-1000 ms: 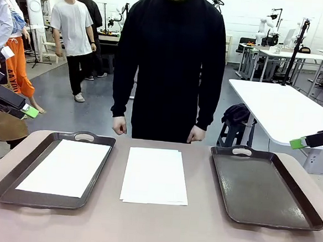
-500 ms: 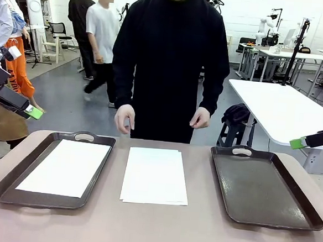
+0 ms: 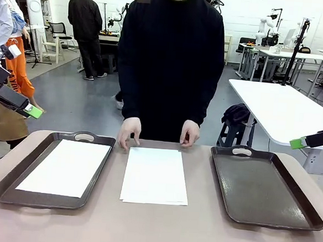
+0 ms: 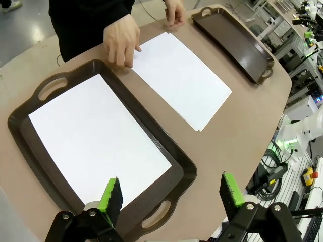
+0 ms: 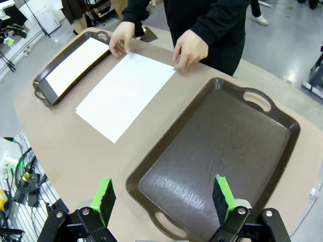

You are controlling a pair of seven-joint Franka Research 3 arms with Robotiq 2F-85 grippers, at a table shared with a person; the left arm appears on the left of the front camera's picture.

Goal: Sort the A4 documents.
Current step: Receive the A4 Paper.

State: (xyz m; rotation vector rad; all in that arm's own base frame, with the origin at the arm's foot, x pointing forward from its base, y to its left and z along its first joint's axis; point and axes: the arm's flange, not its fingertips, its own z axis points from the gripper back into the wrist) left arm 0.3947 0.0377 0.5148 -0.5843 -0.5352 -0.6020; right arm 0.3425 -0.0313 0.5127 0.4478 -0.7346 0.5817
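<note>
At the far left of the front view, the left gripper (image 4: 171, 194) hangs clear of the table (image 3: 154, 226). Its wrist view looks down on the near end of the left tray (image 3: 50, 202). Its jaws are spread wide and hold nothing, which I take as a waiting pose that leaves the working area free for the person.

The left tray fills the left third of the frame. One white sheet (image 3: 64, 167) lies flat inside it, well within the rim, and looks like a document already sorted there.

In the centre, between the two trays and touching neither, the rest of the A4 documents (image 3: 155, 176) lie as a squared stack on the bare table. Slightly offset edges at its lower corners suggest several sheets.

The person's hands are at the stack's far edge. One hand (image 3: 129, 131) has its fingertips at the upper left corner and the other hand (image 3: 190, 132) is at the upper right corner. They are probably steadying the pile or starting to separate the top sheet. I cannot tell whether any paper is actually pinched.

The right tray (image 3: 262, 186) lies in the right third with nothing in it, and is probably the second destination.

At the right edge, the right gripper (image 5: 164, 199) sits above that tray's near handle. Its fingers are likewise released and empty, parked out of the person's way.
</note>
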